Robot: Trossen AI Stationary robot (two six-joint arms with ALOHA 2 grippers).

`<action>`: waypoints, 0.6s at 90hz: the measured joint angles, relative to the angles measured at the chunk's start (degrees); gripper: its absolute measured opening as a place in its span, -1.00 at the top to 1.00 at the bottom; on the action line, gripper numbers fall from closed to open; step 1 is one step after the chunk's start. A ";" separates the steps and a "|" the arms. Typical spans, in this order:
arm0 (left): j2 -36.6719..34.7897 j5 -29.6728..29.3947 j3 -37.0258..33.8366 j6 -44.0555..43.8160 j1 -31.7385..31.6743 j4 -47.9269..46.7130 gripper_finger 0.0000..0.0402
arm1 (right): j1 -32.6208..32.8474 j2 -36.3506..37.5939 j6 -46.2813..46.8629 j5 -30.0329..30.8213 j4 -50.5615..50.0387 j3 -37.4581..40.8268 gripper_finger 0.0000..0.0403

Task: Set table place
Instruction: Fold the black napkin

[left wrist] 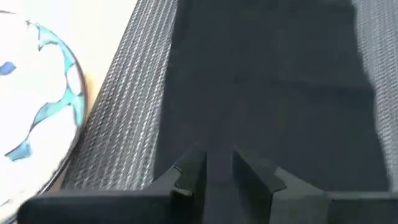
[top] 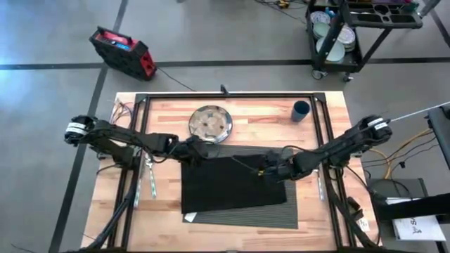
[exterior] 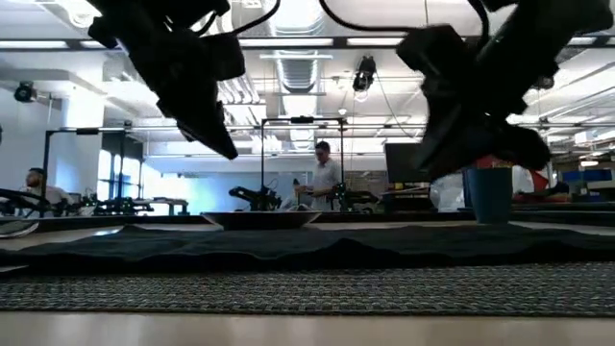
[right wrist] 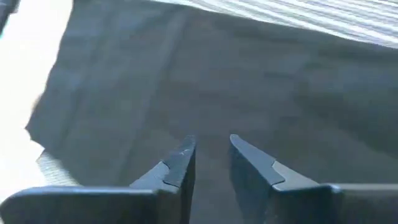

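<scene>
Placemat (top: 281, 207), dark grey and ribbed, lies flat near the centre of the table (top: 232, 235), largely covered by a black cloth napkin (top: 228, 183) spread on top; ribbed strips show along the near and right edges. A patterned plate (top: 210, 124) sits on bare wood just beyond the mat's far edge, and a dark blue cup (top: 301, 110) stands well apart at the far right.

My left gripper (top: 191, 149) hangs above the napkin's far left corner, close to the plate. Its fingers (left wrist: 189, 177) show a narrow gap with nothing between them. My right gripper (top: 271, 171) hangs above the napkin's right edge; its fingers (right wrist: 180, 158) are parted and empty.

Handling judgement: both mat and napkin look soft and light. The napkin will likely fold and drag when pinched; the woven mat appears slightly stiffer but may shift with it. Recommended hold: pinch the napkin at an edge or corner only, lifting clear of the mat. The plate looks rigid and breakable; grip it at the rim.
</scene>
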State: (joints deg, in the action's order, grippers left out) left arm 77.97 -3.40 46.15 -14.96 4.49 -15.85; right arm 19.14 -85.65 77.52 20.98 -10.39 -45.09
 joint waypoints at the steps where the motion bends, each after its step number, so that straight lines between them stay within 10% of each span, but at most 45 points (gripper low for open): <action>1: 0.00 0.00 0.00 0.00 0.00 0.09 0.71 | 0.00 -0.05 -0.18 0.01 0.18 -0.17 0.67; 54: 0.45 0.11 -0.19 0.81 -1.28 -9.30 0.71 | -0.04 -0.72 -8.77 4.69 -0.28 -5.37 0.94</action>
State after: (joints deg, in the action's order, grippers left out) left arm 78.43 -3.29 45.96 -14.15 3.21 -25.15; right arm 19.09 -86.37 68.75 25.67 -10.66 -50.47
